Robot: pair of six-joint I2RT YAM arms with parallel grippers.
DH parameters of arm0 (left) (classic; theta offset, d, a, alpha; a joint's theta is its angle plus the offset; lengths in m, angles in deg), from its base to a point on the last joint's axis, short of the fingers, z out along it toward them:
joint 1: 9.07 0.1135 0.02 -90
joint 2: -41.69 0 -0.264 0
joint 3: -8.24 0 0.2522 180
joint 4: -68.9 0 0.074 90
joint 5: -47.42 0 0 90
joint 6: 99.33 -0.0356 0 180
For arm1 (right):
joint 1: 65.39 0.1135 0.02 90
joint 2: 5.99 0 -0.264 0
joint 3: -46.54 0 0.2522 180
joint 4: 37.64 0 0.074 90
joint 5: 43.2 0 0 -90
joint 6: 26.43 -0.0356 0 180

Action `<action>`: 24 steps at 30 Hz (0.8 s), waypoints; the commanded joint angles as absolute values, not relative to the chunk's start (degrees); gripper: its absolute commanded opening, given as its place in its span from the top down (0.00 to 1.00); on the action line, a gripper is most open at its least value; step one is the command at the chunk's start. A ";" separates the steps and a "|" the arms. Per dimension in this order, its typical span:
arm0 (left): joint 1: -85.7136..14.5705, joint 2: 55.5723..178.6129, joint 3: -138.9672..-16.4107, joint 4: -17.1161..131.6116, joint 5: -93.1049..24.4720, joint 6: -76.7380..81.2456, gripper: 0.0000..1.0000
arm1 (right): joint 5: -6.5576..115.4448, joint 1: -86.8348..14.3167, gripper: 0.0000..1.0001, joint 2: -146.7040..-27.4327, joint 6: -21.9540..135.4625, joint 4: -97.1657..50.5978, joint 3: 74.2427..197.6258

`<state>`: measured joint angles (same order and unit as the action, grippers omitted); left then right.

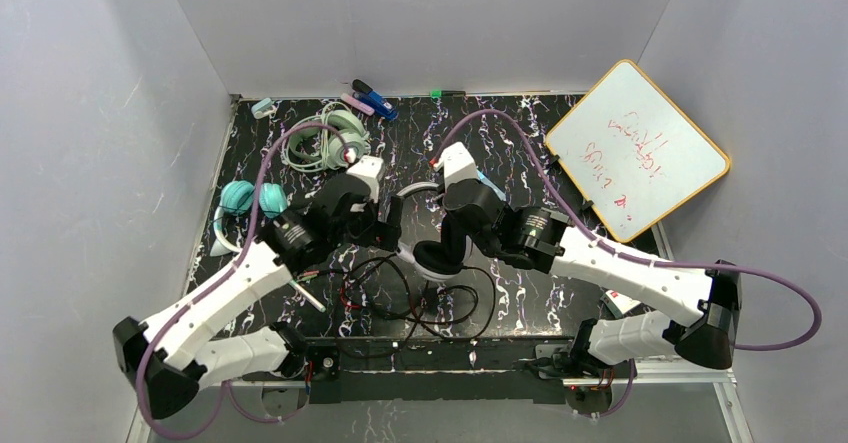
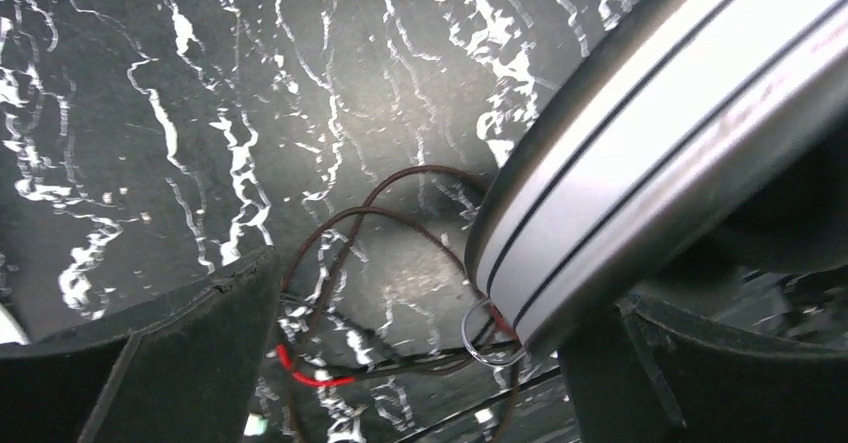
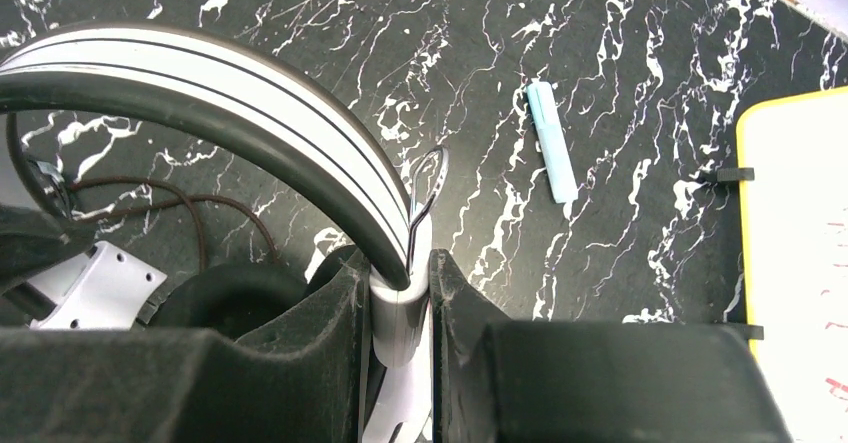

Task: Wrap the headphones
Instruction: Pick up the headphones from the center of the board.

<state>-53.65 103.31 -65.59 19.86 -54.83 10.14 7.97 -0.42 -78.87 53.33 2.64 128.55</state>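
Note:
The black-and-white headphones (image 1: 432, 259) stand mid-table, their striped band (image 3: 220, 93) arching up to the left in the right wrist view. My right gripper (image 3: 400, 298) is shut on the white arm at the band's end, above a black ear cup (image 3: 225, 298). My left gripper (image 2: 420, 363) is open just left of the headset. The band (image 2: 650, 133) crosses above its right finger, and nothing is gripped. The thin dark cable (image 1: 400, 293) lies in loose loops on the table in front, with a red stretch (image 2: 300, 373). The mint-green headphones (image 1: 332, 139) and the teal headphones (image 1: 250, 199) lie at the back left.
A whiteboard (image 1: 636, 149) with a yellow frame leans at the back right. A pale blue marker (image 3: 552, 143) lies on the black marbled table (image 1: 520, 293). More markers (image 1: 372, 99) lie along the back wall. White walls close in three sides.

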 commanded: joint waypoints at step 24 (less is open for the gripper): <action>-53.33 100.90 -75.29 17.58 -77.77 4.68 1.00 | 13.96 -0.28 0.99 -76.78 58.57 8.45 130.86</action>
